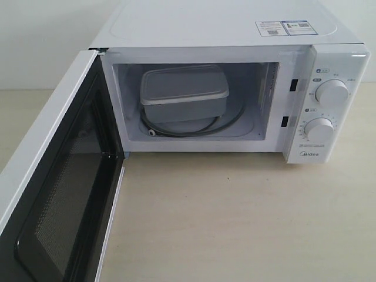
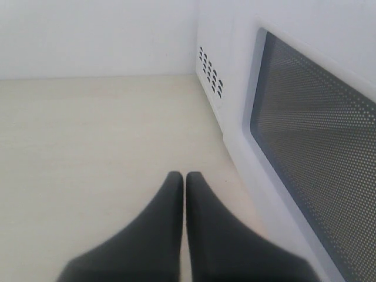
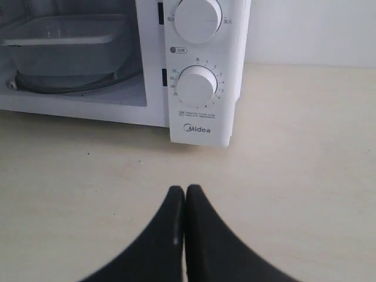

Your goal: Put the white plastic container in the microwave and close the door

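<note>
The white plastic container [image 1: 184, 94] sits inside the cavity of the white microwave [image 1: 223, 26], lid on, toward the left half; it also shows through the opening as the container [image 3: 64, 44]. The door [image 1: 56, 182] stands wide open, swung out to the left, its dark mesh window [image 2: 320, 153] seen from outside in the left wrist view. My left gripper [image 2: 184, 176] is shut and empty, low over the table beside the door's outer face. My right gripper [image 3: 185, 189] is shut and empty, over the table in front of the knob panel [image 3: 197, 85]. Neither gripper appears in the exterior view.
A dark ring lies on the cavity floor under the container [image 1: 194, 130]. Two round knobs [image 1: 331, 93] sit on the right panel. Vent holes [image 2: 210, 71] mark the microwave's side. Pale wooden tabletop [image 1: 235, 217] spreads in front; a white wall stands behind.
</note>
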Available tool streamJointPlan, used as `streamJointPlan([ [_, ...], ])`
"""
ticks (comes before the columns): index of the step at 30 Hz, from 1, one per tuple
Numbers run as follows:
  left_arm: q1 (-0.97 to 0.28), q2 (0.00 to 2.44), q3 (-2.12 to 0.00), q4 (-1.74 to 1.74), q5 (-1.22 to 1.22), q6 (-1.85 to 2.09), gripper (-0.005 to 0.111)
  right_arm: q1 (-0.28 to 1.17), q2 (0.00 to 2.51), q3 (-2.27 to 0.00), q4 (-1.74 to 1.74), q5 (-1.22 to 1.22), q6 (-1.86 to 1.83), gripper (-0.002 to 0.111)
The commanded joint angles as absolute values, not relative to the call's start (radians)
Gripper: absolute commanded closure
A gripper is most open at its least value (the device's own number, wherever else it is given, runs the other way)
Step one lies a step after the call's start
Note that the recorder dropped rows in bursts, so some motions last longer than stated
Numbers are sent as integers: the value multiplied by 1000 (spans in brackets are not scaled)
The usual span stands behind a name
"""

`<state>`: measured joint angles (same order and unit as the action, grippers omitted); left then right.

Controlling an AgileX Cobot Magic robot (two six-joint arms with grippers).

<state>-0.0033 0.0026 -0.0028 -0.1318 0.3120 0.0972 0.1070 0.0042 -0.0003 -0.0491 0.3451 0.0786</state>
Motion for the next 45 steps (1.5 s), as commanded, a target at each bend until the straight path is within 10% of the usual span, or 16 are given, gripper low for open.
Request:
streamJointPlan([
  [1,-10,0,0,-131,305,97,103,46,0,0,-58,340,78,108],
  [27,-10,0,0,-149,335,97,103,30,0,0,-58,340,78,108],
  [45,-10,0,-456,-203,660,85,103,30,0,0,-58,340,78,108],
])
